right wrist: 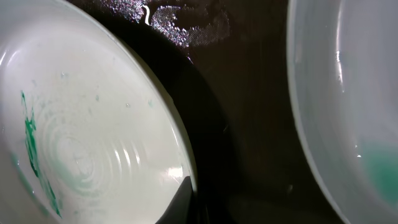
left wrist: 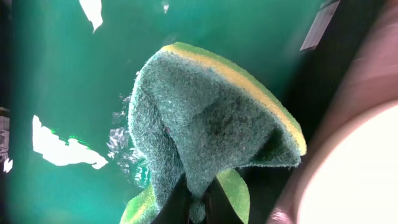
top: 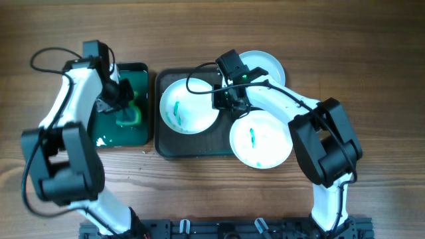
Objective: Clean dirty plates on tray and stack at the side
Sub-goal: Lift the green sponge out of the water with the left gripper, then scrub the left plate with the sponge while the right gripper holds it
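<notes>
Left gripper (left wrist: 198, 203): closed on a fold of the sponge (left wrist: 205, 118), pinching it from above so the dark scouring face bulges outward and the yellow backing shows along the top edge.
Sponge position: over the small green tray (top: 133, 72), whose wet floor shines with water.
Right gripper (top: 229, 101): at the right-hand rim of the centre plate (top: 189, 106). The right wrist view shows only one dark fingertip against that rim, so I cannot tell whether the jaws are clamped on it or merely resting there.
Centre plate: lies flat in the left half of the dark tray (top: 199, 147), with teal smears left of its middle.
Second plate (top: 261, 139): overhangs the dark tray's near right corner and has a teal streak at its centre.
Third plate (top: 269, 65): by the far right corner, partly behind the right arm, with no smear on the part that shows.
Step in hand: probably lifting the sponge out of the green tray while the other arm steadies the first plate for scrubbing.
Doing it well: carry the sponge low across the rim between the two trays and land the scouring face, not the yellow side, on the smears. Wipe from the middle outward, toward the held rim, so the plate is pushed into its support and does not skid. Keep the pinch deep enough that the fold does not slip out under pressure.
Progress: early, as two plates show smears.
</notes>
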Tool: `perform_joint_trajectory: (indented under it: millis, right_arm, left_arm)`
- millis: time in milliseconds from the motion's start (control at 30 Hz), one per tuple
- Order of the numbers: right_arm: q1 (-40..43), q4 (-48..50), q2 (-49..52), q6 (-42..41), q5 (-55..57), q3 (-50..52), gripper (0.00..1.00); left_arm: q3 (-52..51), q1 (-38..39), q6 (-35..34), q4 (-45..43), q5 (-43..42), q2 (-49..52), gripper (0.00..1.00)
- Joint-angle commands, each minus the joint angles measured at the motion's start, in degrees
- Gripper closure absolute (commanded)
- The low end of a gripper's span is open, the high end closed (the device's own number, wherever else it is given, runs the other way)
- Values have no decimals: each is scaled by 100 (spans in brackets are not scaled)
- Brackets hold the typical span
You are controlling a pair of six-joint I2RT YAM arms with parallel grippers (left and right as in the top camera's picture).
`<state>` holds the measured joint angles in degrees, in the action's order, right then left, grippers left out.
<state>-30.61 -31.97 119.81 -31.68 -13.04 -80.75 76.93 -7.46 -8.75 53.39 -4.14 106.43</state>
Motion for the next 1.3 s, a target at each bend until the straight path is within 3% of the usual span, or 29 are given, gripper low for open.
perform_joint_trajectory:
  millis: [0, 233, 567, 733, 800, 933, 1000, 1100, 1267]
  right_arm:
    - [-20, 33, 188, -2, 22, -90, 96]
    - [-17, 24, 188, -2, -11, -90, 96]
    - [-17, 2, 188, -2, -13, -90, 96]
    - [-17, -2, 188, 2, -13, -90, 96]
    - [-17, 2, 188, 2, -11, -90, 96]
    - [-17, 24, 188, -4, -11, -90, 96]
    - [-17, 22, 188, -2, -11, -90, 96]
    - [-17, 15, 188, 0, -35, -90, 96]
    - [-17, 22, 188, 0, -35, -90, 96]
  left_arm:
    - [304, 96, -247, -35, -258, -868, 96]
    - [291, 1058, -883, -275, -393, -859, 96]
    - [291, 2079, -1193, -647, -420, 647, 96]
    - [291, 2225, -1703, -177, -426, 1104, 96]
    - [293, 2225, -1668, -96, -723, 1093, 96]
    - [293, 2201, -431, -166, -2542, 1088, 96]
    - [293, 2184, -361, -168, -2680, 1088, 96]
    - [293, 2096, -407, -212, -2461, 1088, 96]
    - [310, 1965, -1685, -304, 201, 1088, 96]
